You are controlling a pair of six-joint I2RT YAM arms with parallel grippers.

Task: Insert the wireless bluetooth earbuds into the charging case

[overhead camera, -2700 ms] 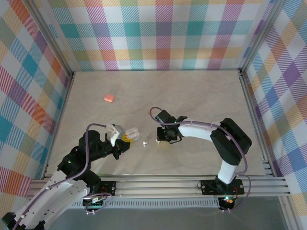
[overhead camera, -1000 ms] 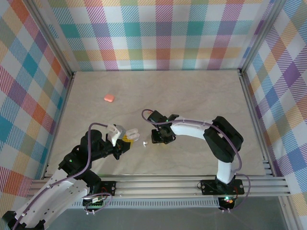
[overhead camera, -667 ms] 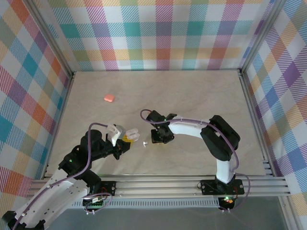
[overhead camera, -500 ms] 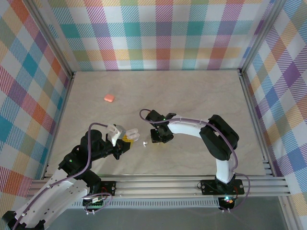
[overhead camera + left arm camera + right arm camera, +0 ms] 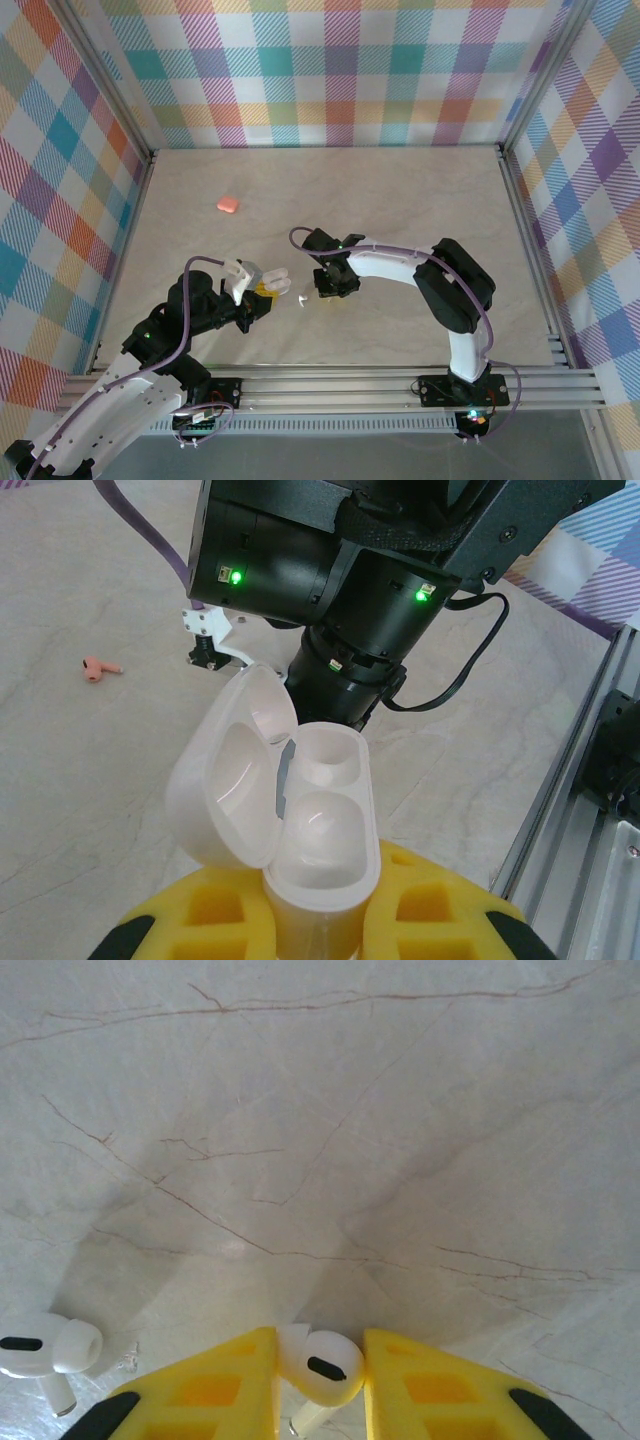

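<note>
The right claw (image 5: 320, 1345) pinches a white earbud (image 5: 325, 1368) by its round head, low on the table (image 5: 400, 1110). The glossy bud could squirt out on the lift (the grip looks shallow). A second white earbud (image 5: 45, 1352) lies just beside it, easy to knock. The left claw (image 5: 320, 920) is clamped on the open case (image 5: 320, 820), both sockets empty. Bare table lies all round, the walls (image 5: 330, 80) well apart.

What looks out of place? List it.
Nothing damaged. One white earbud lies loose on the table beside the right gripper, whose jaws pinch a second white earbud. A pink earbud lies alone on the table. The white case in the left gripper stands open, wells empty.
</note>
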